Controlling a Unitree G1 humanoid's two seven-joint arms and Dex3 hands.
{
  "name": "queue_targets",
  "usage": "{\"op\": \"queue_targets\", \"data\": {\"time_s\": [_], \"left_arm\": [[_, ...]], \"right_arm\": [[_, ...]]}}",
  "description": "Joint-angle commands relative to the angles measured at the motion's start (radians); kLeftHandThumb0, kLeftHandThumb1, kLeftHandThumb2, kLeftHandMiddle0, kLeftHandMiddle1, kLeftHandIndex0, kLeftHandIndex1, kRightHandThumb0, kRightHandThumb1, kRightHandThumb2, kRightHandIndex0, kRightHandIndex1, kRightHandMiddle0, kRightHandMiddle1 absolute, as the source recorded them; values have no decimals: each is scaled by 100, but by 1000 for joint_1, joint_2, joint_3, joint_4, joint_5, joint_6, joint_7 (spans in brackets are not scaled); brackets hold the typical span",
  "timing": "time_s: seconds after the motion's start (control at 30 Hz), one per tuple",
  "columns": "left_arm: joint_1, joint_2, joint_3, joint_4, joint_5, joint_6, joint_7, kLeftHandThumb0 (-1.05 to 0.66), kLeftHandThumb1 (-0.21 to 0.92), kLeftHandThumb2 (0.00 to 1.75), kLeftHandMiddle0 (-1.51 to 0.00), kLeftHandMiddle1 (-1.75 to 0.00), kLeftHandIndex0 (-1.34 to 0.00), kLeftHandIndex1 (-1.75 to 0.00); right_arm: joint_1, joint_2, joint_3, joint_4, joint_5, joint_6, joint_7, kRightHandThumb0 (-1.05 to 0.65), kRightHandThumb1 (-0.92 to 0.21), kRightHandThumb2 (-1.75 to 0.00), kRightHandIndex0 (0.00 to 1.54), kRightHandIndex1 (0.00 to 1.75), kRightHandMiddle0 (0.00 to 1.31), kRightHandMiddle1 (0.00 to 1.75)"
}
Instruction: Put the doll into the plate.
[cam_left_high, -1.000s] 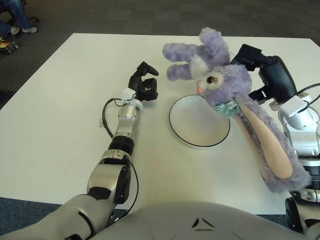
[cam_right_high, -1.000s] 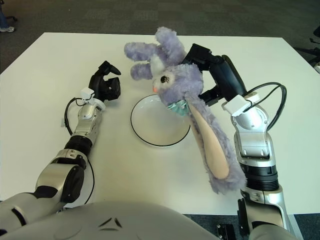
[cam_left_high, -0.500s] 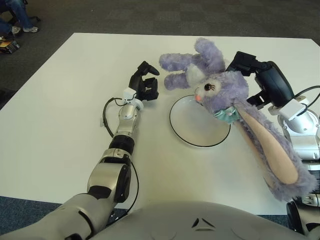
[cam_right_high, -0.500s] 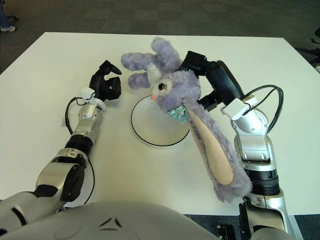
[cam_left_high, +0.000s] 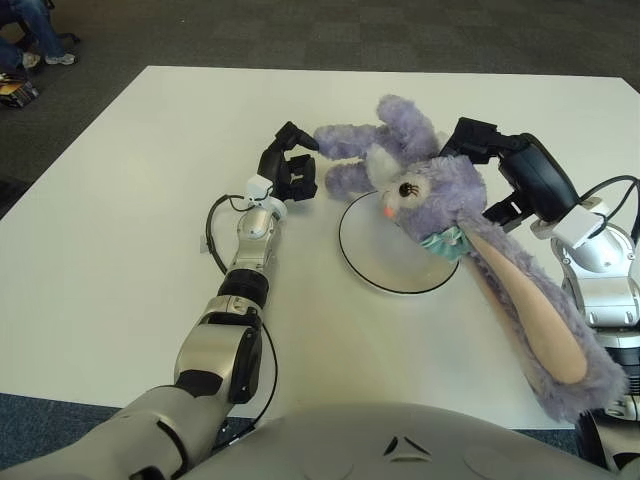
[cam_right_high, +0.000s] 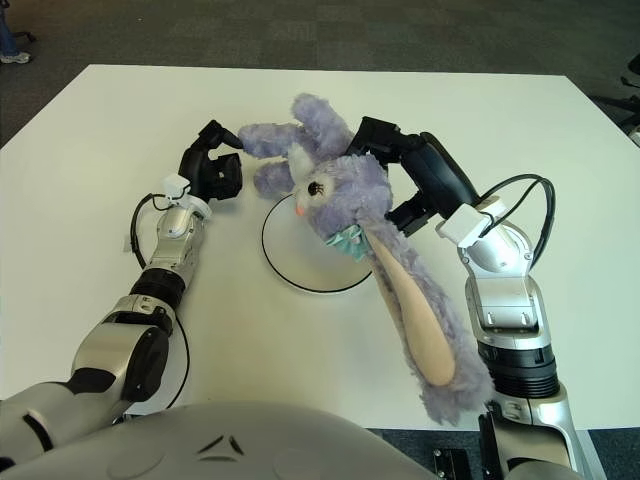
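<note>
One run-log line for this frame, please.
right hand: grips doll | doll: over plate, not released | left hand: idle, left of plate

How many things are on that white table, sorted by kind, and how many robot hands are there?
Purple plush bunny doll: 1, gripped by the right robot hand over the plate
White plate: 1
Robot hands: 2, the left robot hand beside the plate's left edge
Total: 4
</note>
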Motion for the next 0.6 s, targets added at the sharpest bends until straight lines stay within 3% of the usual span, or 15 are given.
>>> {"op": "queue_targets", "data": {"time_s": [0.0,0.57], "left_arm": [[59,-6,4,48,-9,-15,-1,-43,48,111,-121,-175,-48,-175],[54,-9,7,63,-22,-31,-21,-43,47,112,-122,-175,-49,-175]], "right_arm": [[5,-12,1,-7,-36,-32,-12,-2,1,-157,85,175,81,140],[11,-3,13,-21,-101,8,-23,-2,3,-160,87,175,82,140]]}}
